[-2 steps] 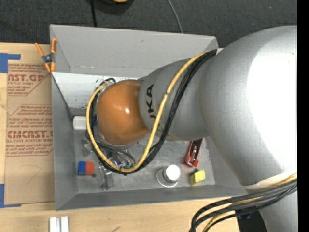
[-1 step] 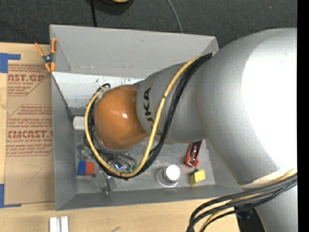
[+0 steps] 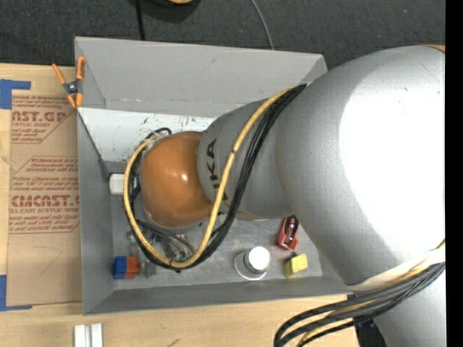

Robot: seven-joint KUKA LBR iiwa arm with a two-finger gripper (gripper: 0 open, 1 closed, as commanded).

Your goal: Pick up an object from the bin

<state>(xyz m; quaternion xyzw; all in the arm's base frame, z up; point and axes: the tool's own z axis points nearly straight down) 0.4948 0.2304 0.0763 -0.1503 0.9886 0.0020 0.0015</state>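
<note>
Wrist-deep in the grey metal bin (image 3: 195, 71), the arm (image 3: 376, 165) I am steering remotely comes in from the right and hides much of the floor. Its orange cover (image 3: 170, 176) hangs over the left half of the bin, with yellow and black cables (image 3: 230, 166) looped round it. The gripper (image 3: 165, 246) shows as dark hardware just below that cover, close to the floor. From this angle I cannot tell whether the pincer is spread, pressed together or pinching anything.

Nearest to it, a blue-and-red block (image 3: 124, 267) lies in the bin's front left corner, just beside the lowest loop of cable. A small white piece (image 3: 116, 184) sits against the left wall, level with the cover. Further right along the front wall are a white round cap (image 3: 255, 261) and a yellow block (image 3: 295, 265), near each other but not touching. A red clip (image 3: 289, 232) lies just behind the yellow block, at the edge of the arm. I cannot tell which of these, if any, the gripper is over, since the cover screens the floor beneath it.
</note>
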